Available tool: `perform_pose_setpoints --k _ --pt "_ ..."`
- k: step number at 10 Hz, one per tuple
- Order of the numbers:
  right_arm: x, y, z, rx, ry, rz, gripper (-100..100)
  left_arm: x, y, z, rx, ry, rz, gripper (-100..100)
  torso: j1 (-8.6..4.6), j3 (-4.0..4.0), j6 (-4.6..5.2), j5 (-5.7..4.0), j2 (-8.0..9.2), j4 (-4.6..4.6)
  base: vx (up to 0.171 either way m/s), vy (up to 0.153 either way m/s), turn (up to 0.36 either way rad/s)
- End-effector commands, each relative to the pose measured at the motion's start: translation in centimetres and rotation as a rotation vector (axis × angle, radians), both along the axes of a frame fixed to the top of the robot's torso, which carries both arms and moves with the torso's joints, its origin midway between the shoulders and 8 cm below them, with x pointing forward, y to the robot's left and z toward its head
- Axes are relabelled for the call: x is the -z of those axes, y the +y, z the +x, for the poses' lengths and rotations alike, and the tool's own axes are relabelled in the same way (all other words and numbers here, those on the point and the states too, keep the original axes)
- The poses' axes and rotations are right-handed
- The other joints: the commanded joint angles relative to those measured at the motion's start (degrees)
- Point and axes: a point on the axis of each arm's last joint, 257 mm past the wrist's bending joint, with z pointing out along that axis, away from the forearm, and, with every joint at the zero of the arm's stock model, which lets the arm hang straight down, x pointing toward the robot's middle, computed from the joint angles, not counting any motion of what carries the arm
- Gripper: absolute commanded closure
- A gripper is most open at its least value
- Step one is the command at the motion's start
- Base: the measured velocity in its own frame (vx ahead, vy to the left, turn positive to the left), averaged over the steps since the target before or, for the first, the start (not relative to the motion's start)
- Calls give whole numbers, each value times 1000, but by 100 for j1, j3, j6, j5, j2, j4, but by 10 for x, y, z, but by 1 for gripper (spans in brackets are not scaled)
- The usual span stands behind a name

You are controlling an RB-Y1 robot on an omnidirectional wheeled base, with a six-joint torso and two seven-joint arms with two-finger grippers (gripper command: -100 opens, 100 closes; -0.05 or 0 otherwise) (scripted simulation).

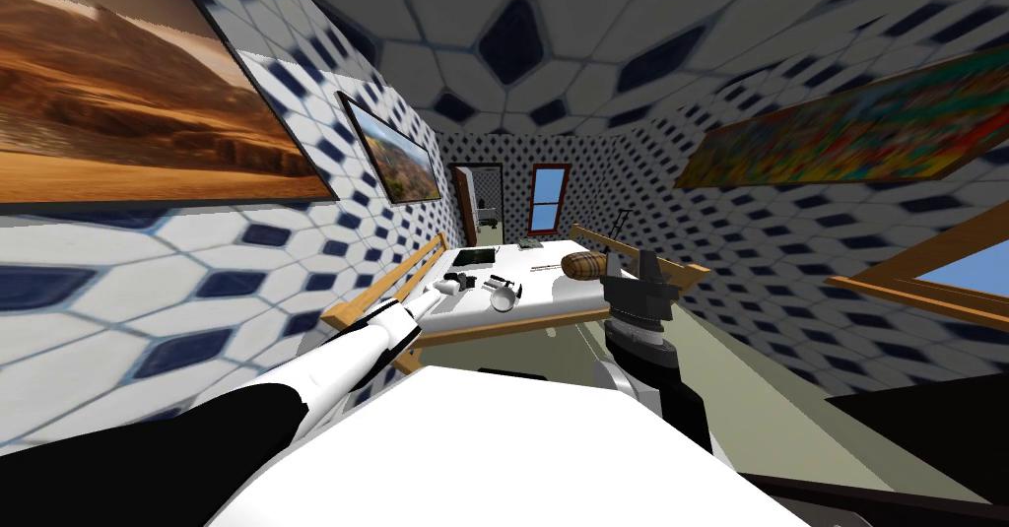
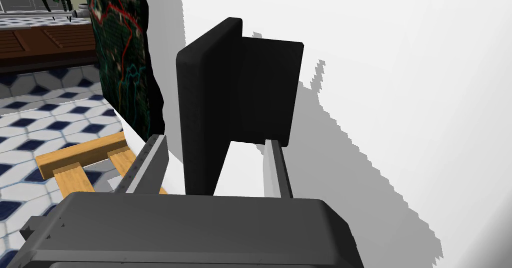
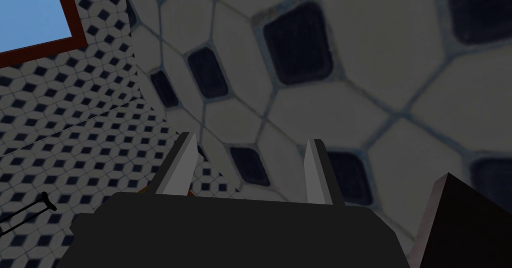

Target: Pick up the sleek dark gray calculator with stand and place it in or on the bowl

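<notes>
The dark calculator (image 2: 215, 94) stands upright on its stand on the white table top (image 2: 400, 79). My left gripper (image 2: 215, 141) has one finger on each side of its lower part. One finger (image 2: 274, 165) reaches the stand's edge, and a narrow gap shows beside the other finger (image 2: 152, 160). In the head view my left arm reaches to the calculator (image 1: 463, 281) at the table's near left. A brown round bowl-like vessel (image 1: 586, 265) sits at the far right of the table. My right gripper (image 3: 247, 170) is open and empty, raised by the table's right side (image 1: 640, 265).
A small white rounded object (image 1: 504, 299) lies mid-table, and a dark flat panel (image 1: 474, 256) lies farther back. A dark sheet with coloured lines (image 2: 125, 54) lies flat just beyond the calculator. Wooden rails (image 1: 394, 290) edge the table on its left.
</notes>
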Motion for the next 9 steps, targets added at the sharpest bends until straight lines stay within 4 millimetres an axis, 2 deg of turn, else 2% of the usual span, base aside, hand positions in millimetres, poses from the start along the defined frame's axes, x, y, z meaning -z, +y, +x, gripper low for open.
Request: perform_pose_setpoints --k 1,4,5,6,8,9 --pt "0 0 0 0 0 0 0 0 0 0 0 0 0 100 0 0 0 0 0 0 0 0 0" --pt "0 0 0 0 0 0 0 0 0 0 0 0 0 100 0 0 0 0 0 0 0 0 0" --pt "0 0 0 0 0 0 0 0 0 0 0 0 0 0 0 0 0 0 0 0 0 0 0" --pt "0 0 0 0 0 0 0 0 17 -4 -20 24 20 -100 0 0 0 0 0 0 61 -87 -5" --pt "0 0 0 0 0 0 0 0 17 -4 -20 24 20 -100 -39 -14 2 -9 -25 -5 61 -91 10" --pt "0 0 0 0 0 0 0 0 33 -9 -42 47 39 -100 -29 -12 2 -7 -20 -5 93 -101 -8"
